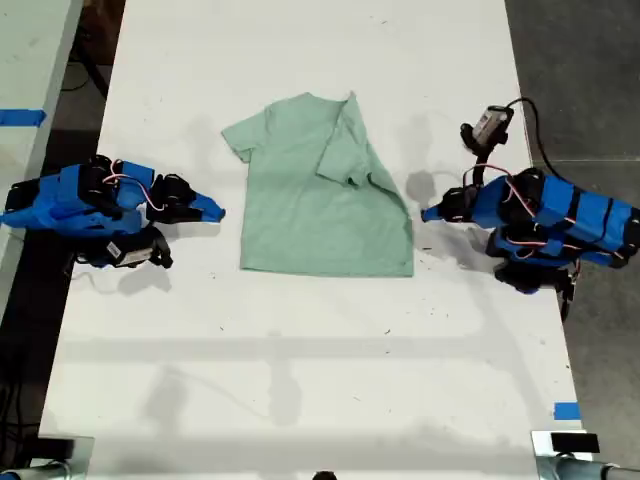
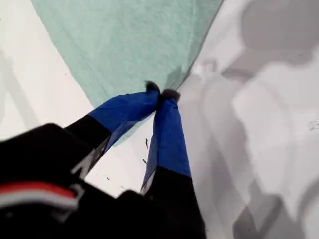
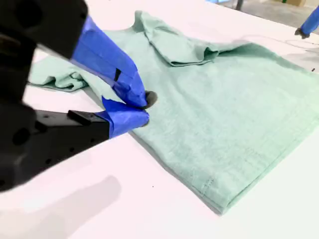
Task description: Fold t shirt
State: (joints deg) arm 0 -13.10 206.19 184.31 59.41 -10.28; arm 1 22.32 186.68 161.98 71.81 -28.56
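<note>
The pale mint-green t shirt (image 1: 320,200) lies flat in the middle of the white table (image 1: 300,370), collar toward the far edge. Its sleeve on the exterior view's right is folded inward over the body (image 1: 350,150); the other sleeve (image 1: 237,135) is spread out. My first gripper (image 1: 430,213) is shut just off the shirt's edge at the exterior view's right; its tips (image 2: 162,93) meet beside the cloth (image 2: 129,45). My second gripper (image 1: 217,212) is shut at the exterior view's left, tips (image 3: 143,107) together by the shirt's side edge (image 3: 224,109).
A small black device (image 1: 490,122) on a cable stands behind the first arm. Blue tape marks sit on the neighbouring table (image 1: 20,117) and near the table's front corner (image 1: 566,410) at the exterior view's right. Dark floor borders both table sides.
</note>
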